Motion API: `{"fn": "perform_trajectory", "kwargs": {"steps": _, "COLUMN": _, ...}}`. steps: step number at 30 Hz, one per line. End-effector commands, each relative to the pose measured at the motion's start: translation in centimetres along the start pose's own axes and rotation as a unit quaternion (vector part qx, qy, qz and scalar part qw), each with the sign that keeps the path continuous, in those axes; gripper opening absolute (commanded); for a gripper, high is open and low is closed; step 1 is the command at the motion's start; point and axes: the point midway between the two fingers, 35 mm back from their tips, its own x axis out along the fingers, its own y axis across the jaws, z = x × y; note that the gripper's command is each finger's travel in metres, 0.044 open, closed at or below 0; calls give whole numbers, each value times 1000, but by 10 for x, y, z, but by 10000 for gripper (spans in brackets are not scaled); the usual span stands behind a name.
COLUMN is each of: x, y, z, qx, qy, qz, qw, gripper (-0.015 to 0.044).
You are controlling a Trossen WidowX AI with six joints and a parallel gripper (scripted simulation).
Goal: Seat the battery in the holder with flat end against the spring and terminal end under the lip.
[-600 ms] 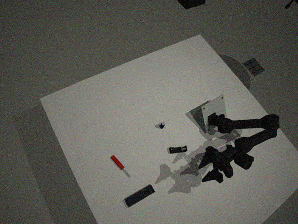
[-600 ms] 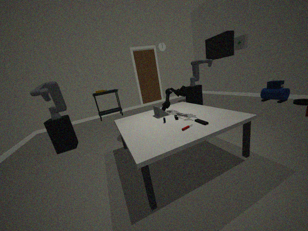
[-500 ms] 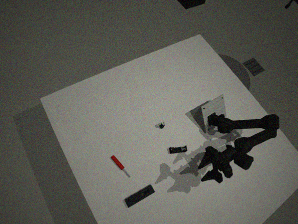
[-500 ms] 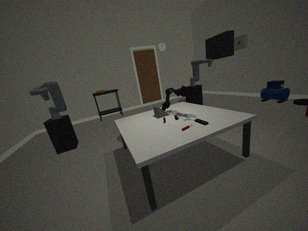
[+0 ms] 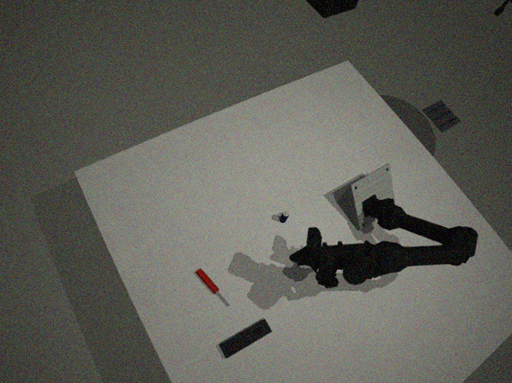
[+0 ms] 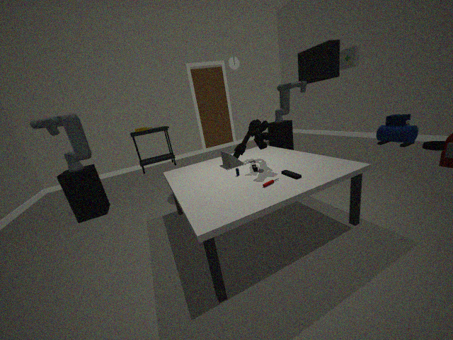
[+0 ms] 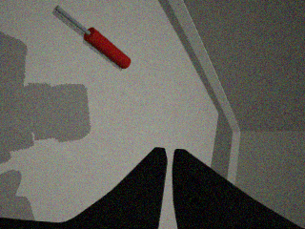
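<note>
Top view, clock laid on the frame: battery (image 5: 283, 217) (image 6: 237, 171) stands upright on the table (image 5: 180, 203) (image 6: 219, 205) (image 7: 143, 95), out of the holder (image 6: 255, 168), near 12 o'clock from the tip of the gripper (image 5: 292, 257) (image 6: 263, 146) (image 7: 170, 150). Jaws together, nothing clamped; wrist view shows just a thin slit between them, tips at about 6 o'clock in the frame, above the table. Exterior view: holder sits at 3 o'clock from the battery, the two apart; its spring and lip too small to tell. From above, the arm (image 5: 421, 254) (image 6: 255, 126) hides it. Screwdriver (image 5: 207, 281) (image 6: 268, 183) (image 7: 109, 48), red handle, lies at 8 o'clock from the gripper in the top view, shaft toward 4 to 5; in the wrist view it lies toward 11, shaft pointing to 10. Black bar (image 5: 244, 338) (image 6: 291, 173) at 7 o'clock from the gripper in the top view, long axis 2 to 8. Pale bracket (image 5: 377, 184) (image 6: 229, 160) between 1 and 2, beside the arm's base end.
</note>
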Motion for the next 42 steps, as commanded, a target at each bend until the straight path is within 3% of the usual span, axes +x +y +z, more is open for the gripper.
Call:
{"fn": "perform_trajectory", "kwargs": {"steps": 1, "x": 27, "y": -14, "z": -34, "qx": -13, "qy": 79, "qz": 54, "qw": 995, "gripper": 0}}
{"fn": "perform_trajectory", "kwargs": {"steps": 10, "x": 70, "y": -33, "z": -131, "qx": 5, "qy": 214, "qz": 241, "qw": 947, "gripper": 0}}
{"fn": "perform_trajectory", "kwargs": {"steps": 20, "x": 83, "y": -33, "z": -221, "qx": 94, "qy": 219, "qz": 445, "qw": 864, "gripper": 0}}
{"fn": "perform_trajectory", "kwargs": {"steps": 28, "x": 86, "y": -29, "z": -224, "qx": 96, "qy": 217, "qz": 448, "qw": 862, "gripper": 0}}
{"fn": "perform_trajectory", "kwargs": {"steps": 37, "x": 121, "y": 28, "z": -244, "qx": 96, "qy": 216, "qz": 448, "qw": 862, "gripper": 0}}
{"fn": "perform_trajectory", "kwargs": {"steps": 42, "x": 122, "y": 33, "z": -245, "qx": 96, "qy": 216, "qz": 449, "qw": 862, "gripper": 0}}
